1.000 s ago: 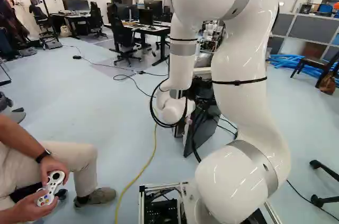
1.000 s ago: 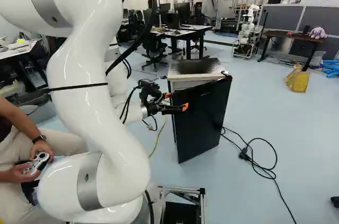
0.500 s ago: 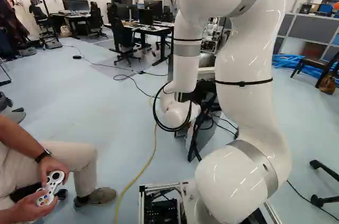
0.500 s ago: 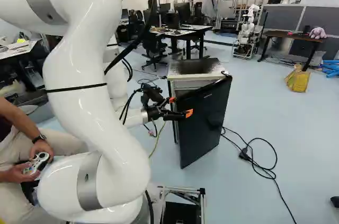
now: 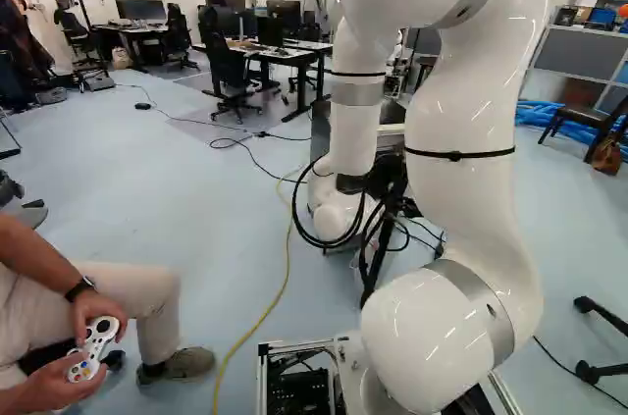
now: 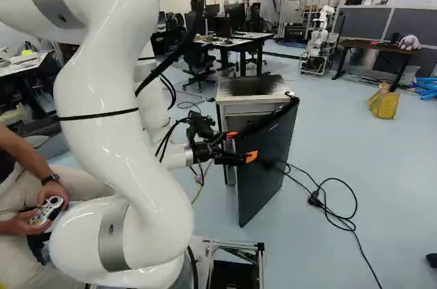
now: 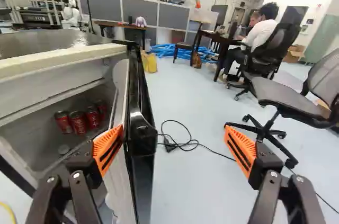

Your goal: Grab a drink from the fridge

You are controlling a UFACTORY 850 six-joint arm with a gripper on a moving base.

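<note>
My gripper [image 6: 242,146] stands open at the free edge of the fridge door in the right base view. The black door [image 6: 268,173] is partly swung out from the white fridge [image 6: 254,100]. In the wrist view the door [image 7: 142,171] passes between the fingers of the gripper [image 7: 175,149], close against one orange finger [image 7: 108,147] on its inner side; the other finger [image 7: 241,151] stands well off its outer side. Several red cans [image 7: 78,122] stand inside on a shelf, beyond the finger nearest the door. In the left base view the arm hides most of the fridge.
A cable [image 6: 334,210] lies on the floor beside the door. An office chair [image 7: 275,102] stands on the outer side of the door. A seated person with a controller [image 5: 95,346] is left of the arm. Another robot [image 6: 319,39] stands far back.
The fridge door has swung further open. The gripper, still open, has moved with the door's edge, rightward and slightly lower in the right base view. The base has not moved.
</note>
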